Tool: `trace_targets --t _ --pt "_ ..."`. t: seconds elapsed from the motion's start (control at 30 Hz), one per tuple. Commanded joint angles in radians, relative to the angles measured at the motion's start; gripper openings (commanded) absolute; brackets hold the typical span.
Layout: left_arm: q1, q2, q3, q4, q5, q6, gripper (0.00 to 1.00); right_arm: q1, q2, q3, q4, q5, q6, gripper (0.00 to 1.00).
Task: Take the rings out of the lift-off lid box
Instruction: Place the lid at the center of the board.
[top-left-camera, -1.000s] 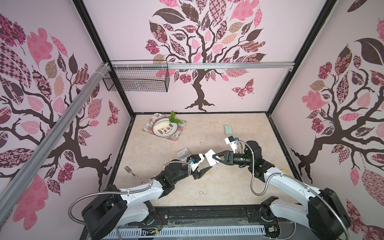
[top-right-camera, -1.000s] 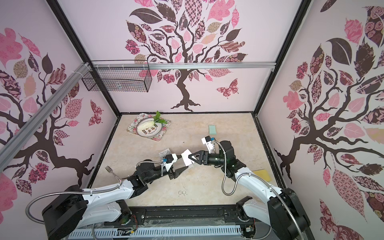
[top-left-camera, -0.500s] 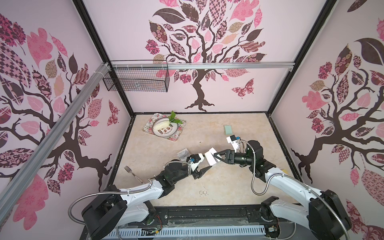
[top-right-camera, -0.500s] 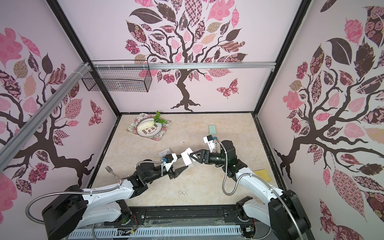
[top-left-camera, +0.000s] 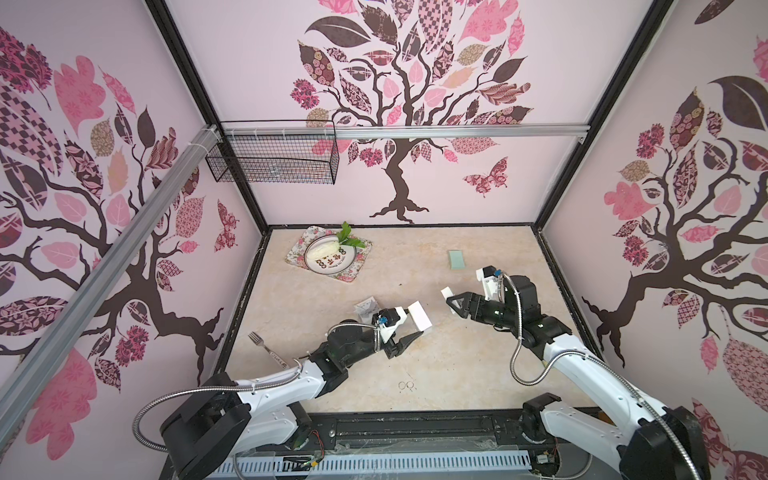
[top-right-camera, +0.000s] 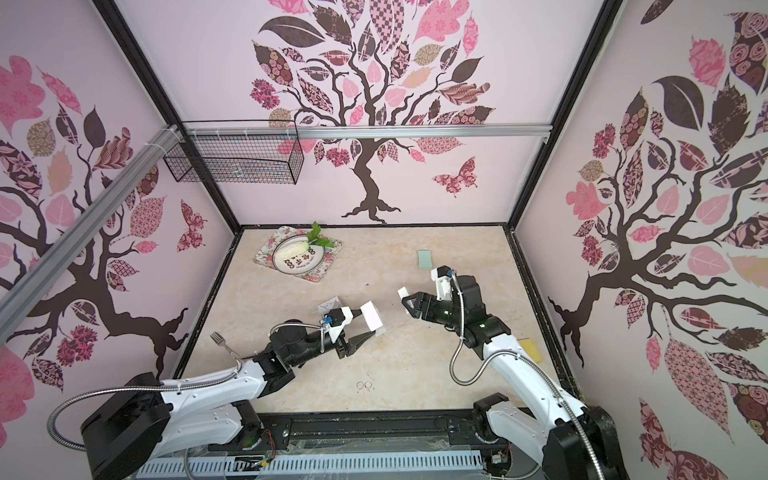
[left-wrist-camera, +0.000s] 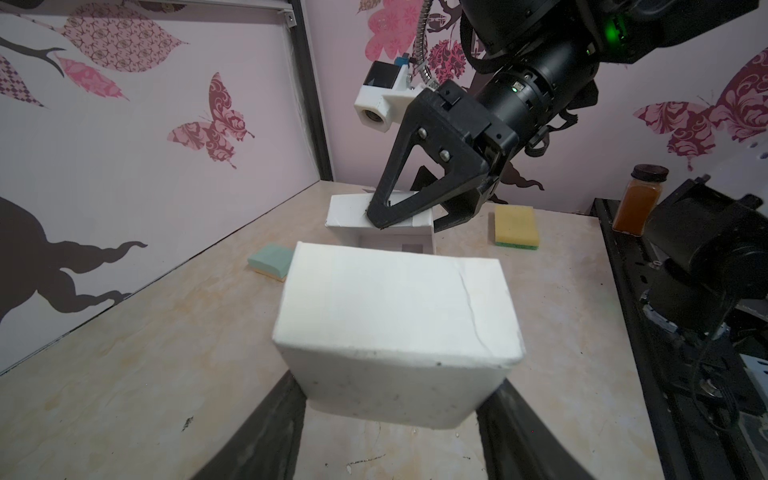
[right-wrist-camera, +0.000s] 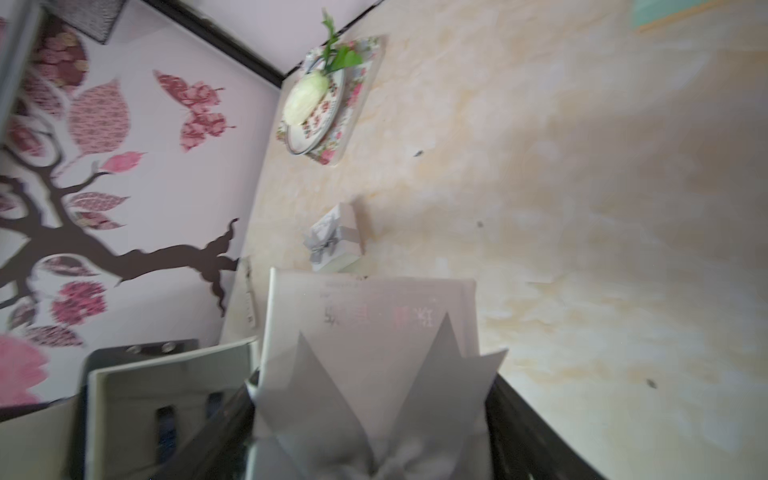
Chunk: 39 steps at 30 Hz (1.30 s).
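Marbled table (top-left-camera: 478, 374) carried two silvery rings (top-left-camera: 407, 385) at six o'clock, near its front edge. Your left gripper (top-left-camera: 415, 323) clamped the white box (top-left-camera: 419, 316) mid-table; your right gripper (top-left-camera: 451, 300), at its three o'clock, pinched the lid (top-left-camera: 445, 292).

The tabletop (top-left-camera: 457, 353) is marbled in beige and cream. The walls (top-left-camera: 457, 174) are papered pale pink, with dark brown trees and pink patterned leaves. A white box (top-left-camera: 419, 316) is seen at centre; its lid (right-wrist-camera: 370, 332) is white with a grey ribbon. At 11 o'clock, a rose-printed tray (top-left-camera: 357, 266) is seen under a white, dark-marked plate (top-left-camera: 332, 270). At 1 o'clock, a sponge (top-left-camera: 456, 259) is shown mint green. Two rings (top-left-camera: 406, 385) at 6 o'clock are silvery.
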Motion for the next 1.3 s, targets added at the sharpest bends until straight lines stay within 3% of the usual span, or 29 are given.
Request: trace_targets --t 0.0,0.1,0.33,0.63,0.87,1.1,1.2,1.27 --pt "0.003 -0.012 -0.019 0.021 0.004 0.017 0.63 -0.001 0.009 0.021 -0.183 0.305 -0.104 0.77" --pt "0.002 -0.009 -0.017 0.021 0.009 0.015 0.63 0.0 0.06 0.011 -0.178 0.441 -0.129 0.77" --pt "0.003 -0.004 -0.013 0.028 0.026 -0.004 0.63 0.046 0.259 0.008 -0.099 0.611 -0.136 0.76" --pt "0.002 0.009 -0.009 0.045 0.047 -0.015 0.62 0.09 0.485 0.07 -0.072 0.583 -0.087 0.78" --pt "0.003 0.006 -0.007 0.044 0.052 -0.005 0.62 0.091 0.444 0.058 -0.076 0.565 -0.088 0.91" --pt "0.012 0.019 0.021 0.049 0.095 0.006 0.62 0.078 0.25 0.123 -0.175 0.444 -0.125 1.0" --pt "0.042 0.032 0.049 0.053 0.166 -0.005 0.61 0.019 0.134 0.101 -0.141 0.219 -0.114 1.0" --pt "0.091 0.046 0.072 0.072 0.24 -0.036 0.61 -0.044 0.046 0.033 -0.024 -0.008 -0.062 1.0"
